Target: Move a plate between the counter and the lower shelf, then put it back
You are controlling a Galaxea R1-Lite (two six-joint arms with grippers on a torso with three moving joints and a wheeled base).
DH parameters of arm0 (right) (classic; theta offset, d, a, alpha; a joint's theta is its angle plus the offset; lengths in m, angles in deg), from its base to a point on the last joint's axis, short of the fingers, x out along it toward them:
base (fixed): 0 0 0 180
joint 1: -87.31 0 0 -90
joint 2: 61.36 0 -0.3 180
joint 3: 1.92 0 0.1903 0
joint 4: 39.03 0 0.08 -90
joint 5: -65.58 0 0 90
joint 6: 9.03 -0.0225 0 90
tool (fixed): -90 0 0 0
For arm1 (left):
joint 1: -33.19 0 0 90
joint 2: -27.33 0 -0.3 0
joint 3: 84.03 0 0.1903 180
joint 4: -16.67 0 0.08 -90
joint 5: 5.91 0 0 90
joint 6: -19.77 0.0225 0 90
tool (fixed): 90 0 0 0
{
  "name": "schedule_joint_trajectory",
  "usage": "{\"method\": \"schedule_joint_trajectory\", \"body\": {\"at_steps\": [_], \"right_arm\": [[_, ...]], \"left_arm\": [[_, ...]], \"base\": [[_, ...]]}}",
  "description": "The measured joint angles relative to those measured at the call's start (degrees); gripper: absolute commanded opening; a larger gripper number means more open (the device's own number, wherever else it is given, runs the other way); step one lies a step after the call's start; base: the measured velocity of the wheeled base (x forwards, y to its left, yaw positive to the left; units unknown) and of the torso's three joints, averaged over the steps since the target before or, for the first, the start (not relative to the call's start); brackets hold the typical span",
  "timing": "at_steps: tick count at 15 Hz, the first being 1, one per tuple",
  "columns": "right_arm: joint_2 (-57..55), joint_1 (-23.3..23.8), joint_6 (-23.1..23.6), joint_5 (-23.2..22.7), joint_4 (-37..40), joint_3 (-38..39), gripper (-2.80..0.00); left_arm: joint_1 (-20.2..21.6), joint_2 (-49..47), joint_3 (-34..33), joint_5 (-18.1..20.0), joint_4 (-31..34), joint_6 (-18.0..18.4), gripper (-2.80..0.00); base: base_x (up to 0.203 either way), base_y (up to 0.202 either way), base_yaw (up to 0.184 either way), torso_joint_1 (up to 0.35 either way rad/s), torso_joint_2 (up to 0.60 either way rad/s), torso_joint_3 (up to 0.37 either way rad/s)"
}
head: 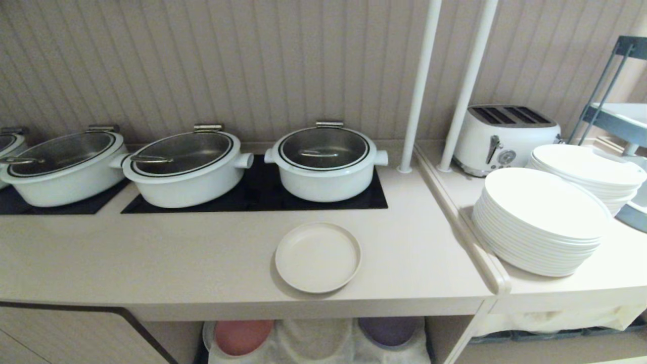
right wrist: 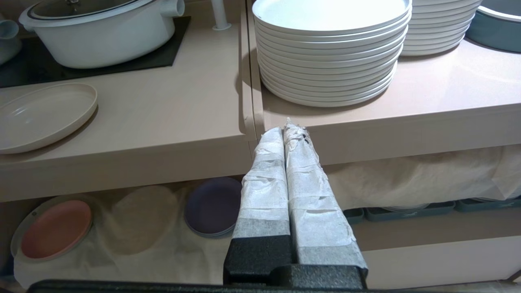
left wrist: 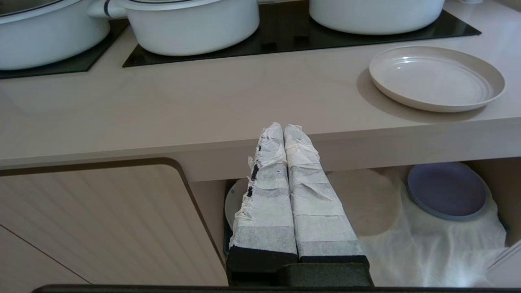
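We find the plate [head: 318, 258] flat on the worktop [head: 151, 253], in front of the hob. The left gripper [left wrist: 283, 127] and right gripper [right wrist: 285, 126] hang before the worktop edge, jaws pressed together, empty. The lower shelf [left wrist: 439, 248] carries a white cloth.

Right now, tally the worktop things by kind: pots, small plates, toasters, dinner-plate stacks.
Lidded white pots: 4, one cut off at left
Small round cream-beige plate: 1
White four-slot toaster: 1
Stacks of large white dinner plates: 2
Total: 8

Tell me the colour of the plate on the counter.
Cream-beige plate, plain, clearest in the head view.
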Motion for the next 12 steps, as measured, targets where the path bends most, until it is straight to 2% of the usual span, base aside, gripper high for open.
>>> {"method": "schedule_joint_trajectory", "body": {"at_steps": [12], "right_arm": [[0.0,0.0,0.0,0.0,0.0,0.0,-2.80]], "left_arm": [[0.0,0.0,0.0,0.0,0.0,-0.1,-2.80]], "base": [[0.000,0.000,0.000,0.000,0.00,0.000]]}}
